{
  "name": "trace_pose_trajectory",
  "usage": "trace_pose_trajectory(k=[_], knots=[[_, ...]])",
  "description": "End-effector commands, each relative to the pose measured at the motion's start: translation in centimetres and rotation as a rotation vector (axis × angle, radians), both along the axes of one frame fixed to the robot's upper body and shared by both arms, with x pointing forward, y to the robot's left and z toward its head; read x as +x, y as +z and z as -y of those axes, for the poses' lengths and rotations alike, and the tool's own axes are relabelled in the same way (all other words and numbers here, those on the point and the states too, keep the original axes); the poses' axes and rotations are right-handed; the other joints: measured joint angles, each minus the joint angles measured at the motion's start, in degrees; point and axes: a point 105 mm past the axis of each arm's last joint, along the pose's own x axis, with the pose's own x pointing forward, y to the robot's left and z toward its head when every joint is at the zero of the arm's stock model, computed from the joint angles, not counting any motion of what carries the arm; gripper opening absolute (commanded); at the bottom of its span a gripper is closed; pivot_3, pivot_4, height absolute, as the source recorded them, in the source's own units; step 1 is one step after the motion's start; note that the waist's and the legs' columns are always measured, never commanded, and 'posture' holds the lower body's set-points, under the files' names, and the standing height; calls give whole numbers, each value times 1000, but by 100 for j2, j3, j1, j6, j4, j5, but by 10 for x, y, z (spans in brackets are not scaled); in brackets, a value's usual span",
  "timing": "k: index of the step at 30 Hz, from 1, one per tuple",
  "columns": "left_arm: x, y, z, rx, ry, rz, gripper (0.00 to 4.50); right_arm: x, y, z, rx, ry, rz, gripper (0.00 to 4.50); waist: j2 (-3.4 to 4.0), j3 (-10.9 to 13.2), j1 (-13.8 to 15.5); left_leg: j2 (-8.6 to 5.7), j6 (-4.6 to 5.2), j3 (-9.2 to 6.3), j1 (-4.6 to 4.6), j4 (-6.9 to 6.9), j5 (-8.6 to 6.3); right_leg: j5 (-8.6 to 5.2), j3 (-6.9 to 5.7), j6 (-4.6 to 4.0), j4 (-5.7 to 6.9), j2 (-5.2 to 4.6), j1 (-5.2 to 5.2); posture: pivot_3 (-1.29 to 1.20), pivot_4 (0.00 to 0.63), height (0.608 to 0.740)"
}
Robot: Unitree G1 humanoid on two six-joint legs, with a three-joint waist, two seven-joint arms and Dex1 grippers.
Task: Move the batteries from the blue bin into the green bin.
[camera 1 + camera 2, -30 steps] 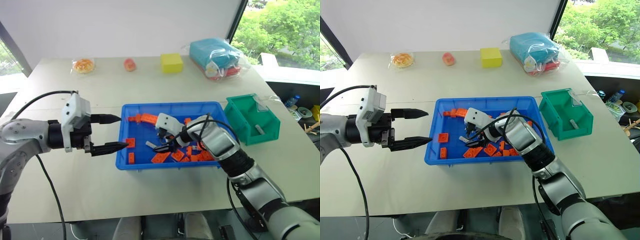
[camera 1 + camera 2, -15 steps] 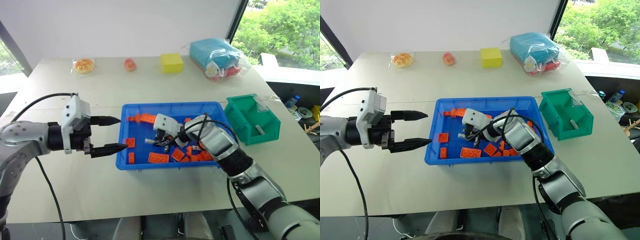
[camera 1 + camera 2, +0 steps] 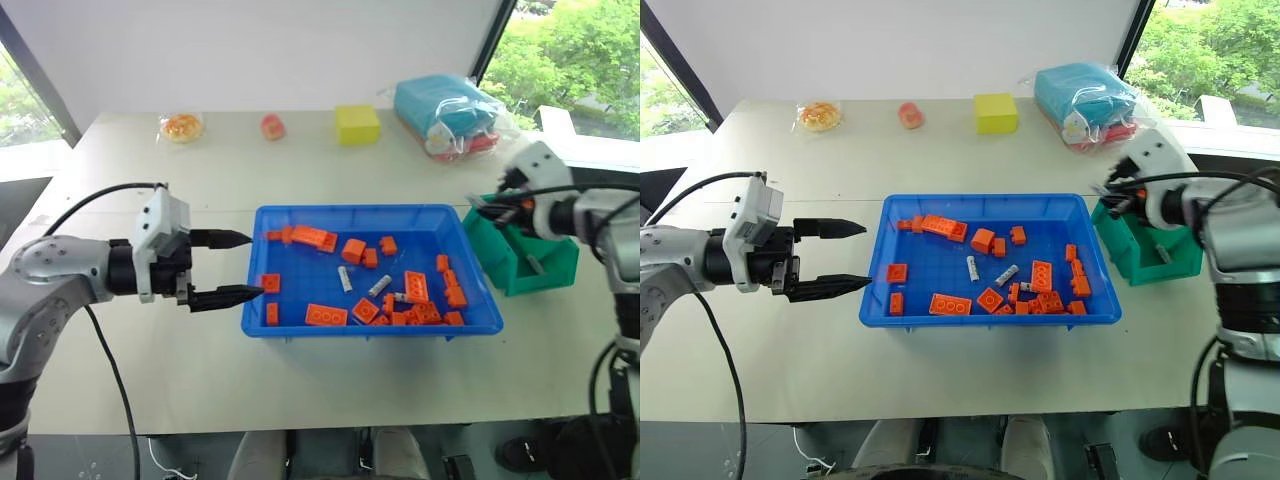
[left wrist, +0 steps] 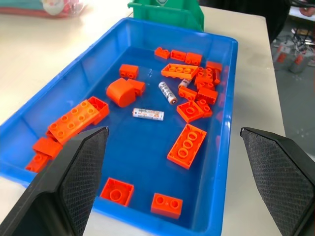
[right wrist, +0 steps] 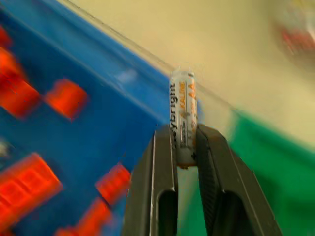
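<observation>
The blue bin [image 3: 300, 282] sits mid-table, holding orange bricks and three batteries [image 3: 345, 279] [image 3: 379, 285] [image 3: 400, 297], which also lie in the left wrist view [image 4: 147, 114] [image 4: 167, 92]. To its right stands the green bin [image 3: 520, 268] with a grey battery [image 3: 533, 263] inside. My right gripper [image 3: 487, 208] [image 5: 183, 130] hangs over the green bin's left rim, shut on a silver battery [image 5: 182, 118] that sticks out past its fingertips. At the blue bin's left wall my left gripper [image 3: 256, 265] [image 4: 174, 130] stands open, pointing into the bin and holding nothing.
Along the table's far edge lie a bagged snack [image 3: 182, 127], a small red item [image 3: 272, 127], a yellow block [image 3: 357, 124] and a light-blue plastic-wrapped bundle [image 3: 445, 108]. Several orange bricks [image 3: 326, 315] are scattered in the blue bin.
My right gripper shut on a battery among the bricks, lifted it and swung right to the green bin. The camera shifted. My left gripper stayed where it was, open.
</observation>
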Motion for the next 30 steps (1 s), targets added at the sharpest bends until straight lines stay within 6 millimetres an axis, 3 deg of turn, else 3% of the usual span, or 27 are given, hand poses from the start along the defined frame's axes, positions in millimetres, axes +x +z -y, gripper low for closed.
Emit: trace_pose_trajectory(k=[1,4,11,14,18,20,23,30], knots=[[2,8,0,3,-14,36,4500,-7,16,18,-53,-39,68,44,-2,0,-27,4,0,8,3,-2,0,0,-1,0,2,1,9,0,150,706],[3,11,0,-2,-16,44,4500,-9,15,33,-67,-98,75,44,-1,-1,-68,12,0,11,1,-1,0,1,-3,-1,5,4,7,0,150,706],[4,13,3,-20,-11,54,4500,-6,13,29,-94,-86,92,3540,-1,0,-129,16,2,8,1,0,-1,1,-3,-1,-3,1,-1,0,150,706],[3,12,4,-26,-6,56,4500,0,31,8,-63,-10,159,3540,0,0,-135,17,2,7,1,0,-1,1,-3,-1,-4,1,-2,0,150,706],[3,12,5,-27,-2,58,4500,-2,34,-61,76,223,134,3540,-3,-1,-171,28,3,8,1,-3,-1,2,-3,-2,-3,7,4,0,150,706],[4,12,6,-29,-1,60,4500,-6,25,-96,164,310,76,3540,-10,-5,-164,37,3,6,2,-4,-1,5,-5,2,-1,16,1,0,150,706],[4,12,7,-32,1,62,4500,-14,0,-133,300,361,-58,3540,-16,-8,-127,51,3,-6,-1,-2,-1,8,-4,-8,-9,40,-3,0,150,706],[3,12,4,-22,11,65,4500,-35,-50,-178,375,426,-285,3540,-10,-5,-64,53,1,-25,-12,12,-2,22,2,-36,-14,59,-2,0,150,706]])
